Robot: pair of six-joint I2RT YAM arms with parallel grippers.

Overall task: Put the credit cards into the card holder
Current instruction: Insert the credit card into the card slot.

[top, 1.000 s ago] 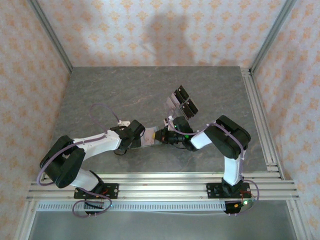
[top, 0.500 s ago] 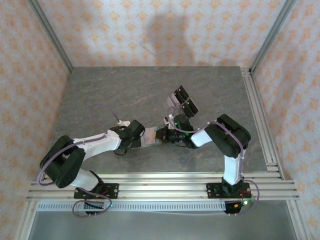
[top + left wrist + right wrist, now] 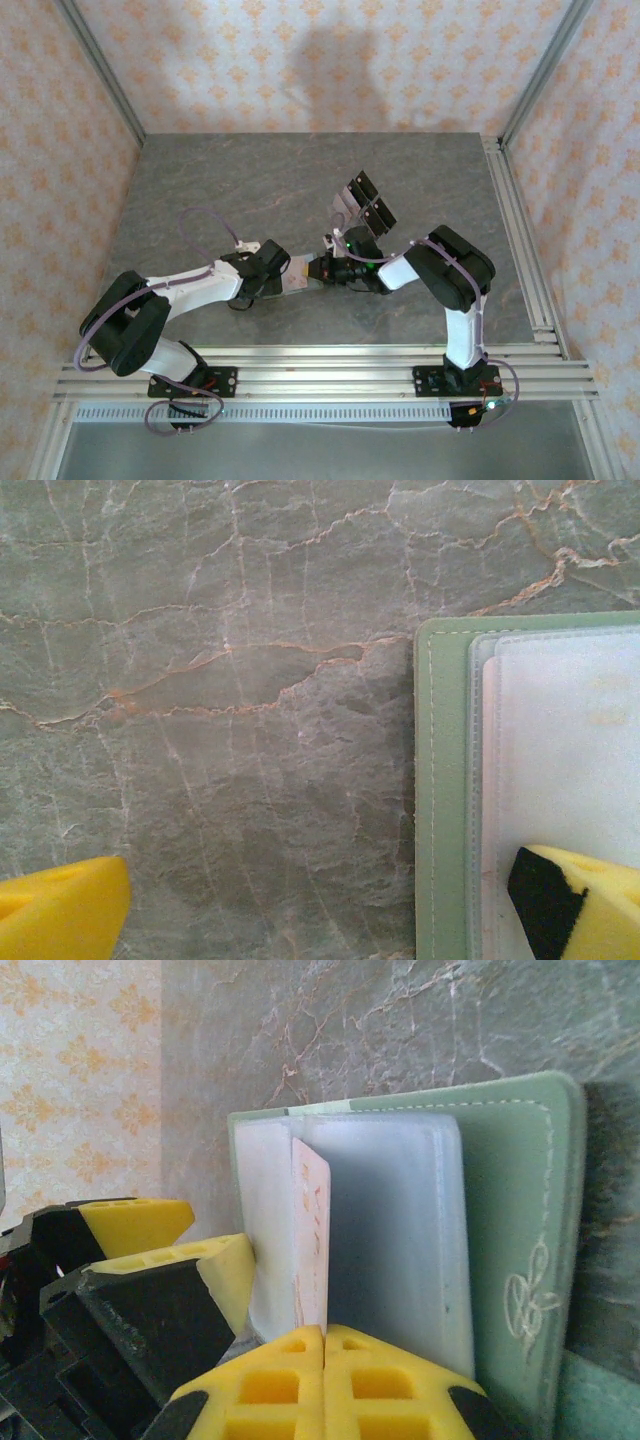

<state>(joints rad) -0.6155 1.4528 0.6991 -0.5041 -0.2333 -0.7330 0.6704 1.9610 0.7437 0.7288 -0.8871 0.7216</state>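
Credit card in right gripper at card holder; tray beyond

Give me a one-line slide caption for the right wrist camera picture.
Right gripper pinches a credit card edge-on among the clear sleeves of the green card holder.

The card holder is sage green, the credit card pale pink.

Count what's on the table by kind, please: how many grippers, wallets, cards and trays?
Grippers: 2, the left gripper and the right gripper
Wallets: 1, the card holder
Cards: 1 that I can see, the credit card
Trays: 1, the clear tray
Total: 5
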